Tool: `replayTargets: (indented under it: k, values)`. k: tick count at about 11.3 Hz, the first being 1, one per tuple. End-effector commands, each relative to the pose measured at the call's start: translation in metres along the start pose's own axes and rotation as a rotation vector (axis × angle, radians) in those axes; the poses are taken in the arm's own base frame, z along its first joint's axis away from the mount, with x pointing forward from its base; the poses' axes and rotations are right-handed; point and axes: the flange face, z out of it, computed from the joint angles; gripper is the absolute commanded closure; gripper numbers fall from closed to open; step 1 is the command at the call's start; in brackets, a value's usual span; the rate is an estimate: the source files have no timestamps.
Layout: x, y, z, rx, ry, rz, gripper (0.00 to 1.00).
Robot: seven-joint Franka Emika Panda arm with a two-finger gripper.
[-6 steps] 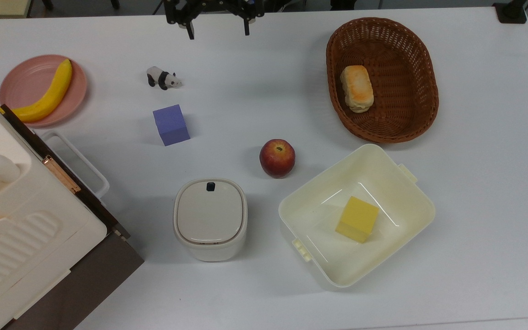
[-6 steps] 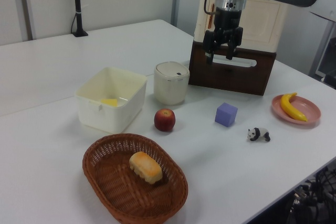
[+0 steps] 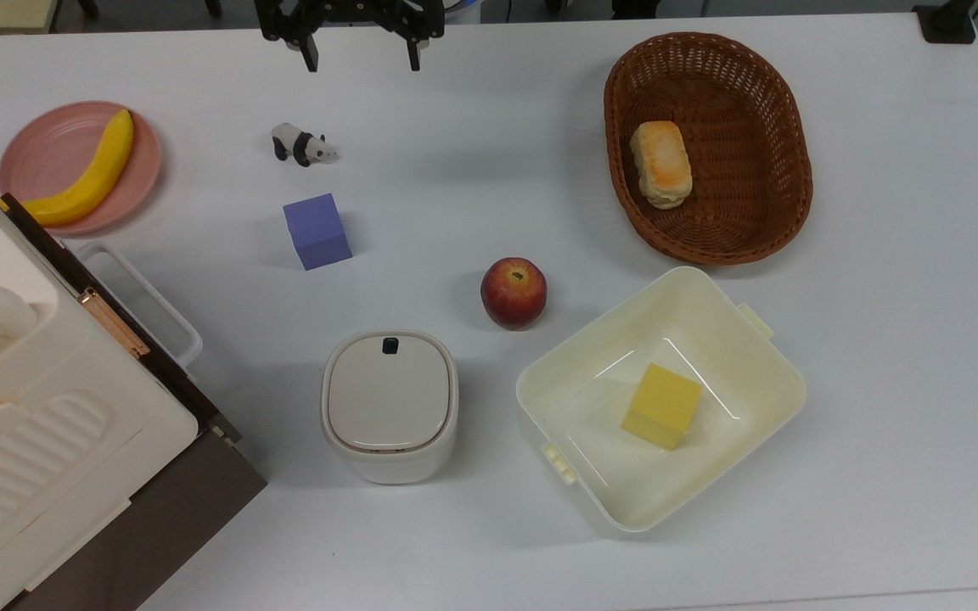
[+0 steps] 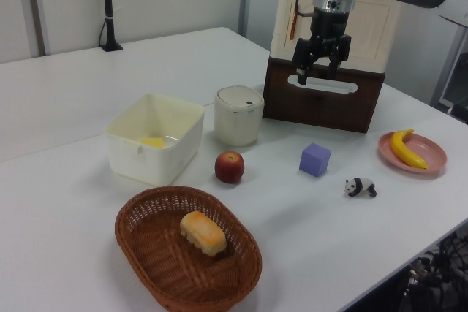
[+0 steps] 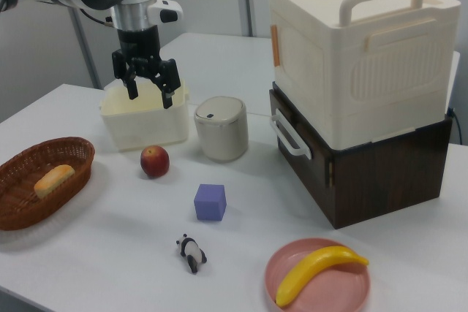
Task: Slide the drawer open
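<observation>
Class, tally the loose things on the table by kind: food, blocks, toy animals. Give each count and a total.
Food: 3, banana, apple, bread
Blocks: 2, purple block, yellow block
Toy animals: 1, panda
Total: 6

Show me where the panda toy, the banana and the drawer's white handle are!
panda toy [image 3: 303,144], top view, on its body.
banana [image 5: 319,271], right view, middle of the fruit.
drawer's white handle [image 5: 290,137], right view, on the loop's outer bar.
</observation>
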Motion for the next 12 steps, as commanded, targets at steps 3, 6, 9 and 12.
replayTargets:
  k: [3,6,9,12]
  values:
    - [-0.011,-0.002,-0.003,0.007,0.019,0.000,0.00]
    - [-0.011,-0.003,-0.001,0.007,0.013,-0.003,0.00]
    - [-0.011,-0.002,0.000,0.006,0.011,-0.004,0.00]
    - [-0.007,0.015,-0.002,-0.029,0.035,-0.208,0.00]
